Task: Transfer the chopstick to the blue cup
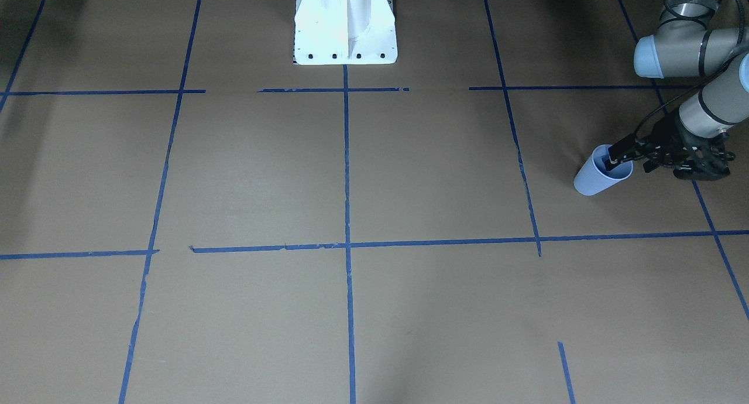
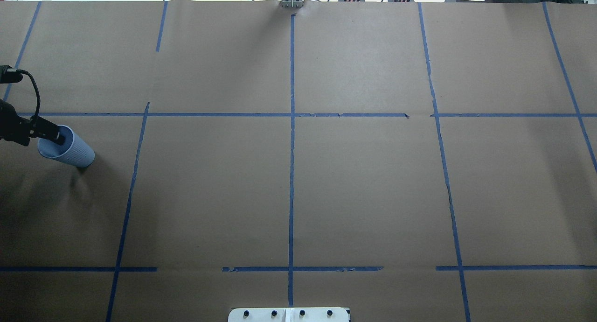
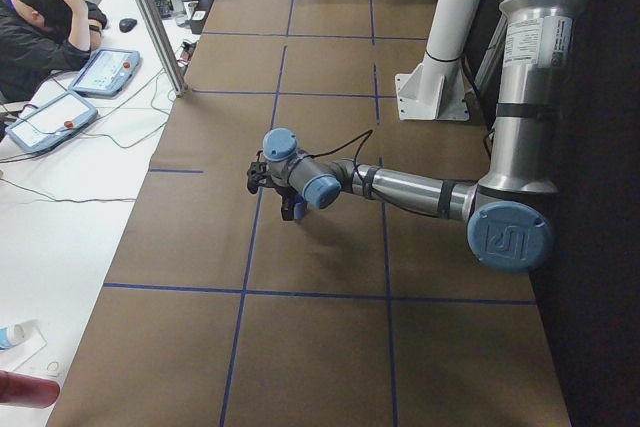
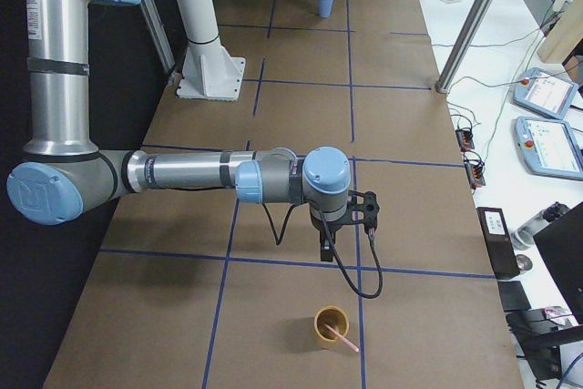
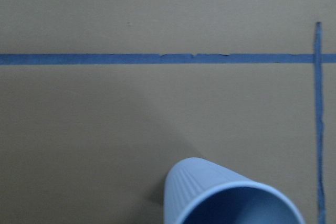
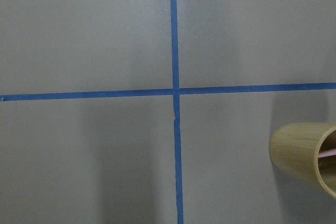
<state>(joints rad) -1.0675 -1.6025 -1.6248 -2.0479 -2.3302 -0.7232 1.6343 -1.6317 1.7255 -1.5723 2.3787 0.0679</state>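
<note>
Chopstick point(image 4: 346, 341) is sitting in a tan cup point(image 4: 328, 330) way over on the right, leaning out past the rim. The right gripper point(image 4: 325, 250) hangs near it, and I can't tell how open it is. The blue cup point(image 1: 594, 181) stands far left, with one left gripper point(image 1: 613, 160) tip in its mouth. Can't tell if it's gripping.

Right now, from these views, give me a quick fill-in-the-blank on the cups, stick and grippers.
1. The right gripper hangs near the tan ribbed cup, which holds the thin pale-pink ____.
2. A finger of the left gripper reaches into the pale periwinkle-blue tapered ____.
3. The brown paper table is gridded with ____ tape.
Missing: chopstick; cup; blue.
</note>
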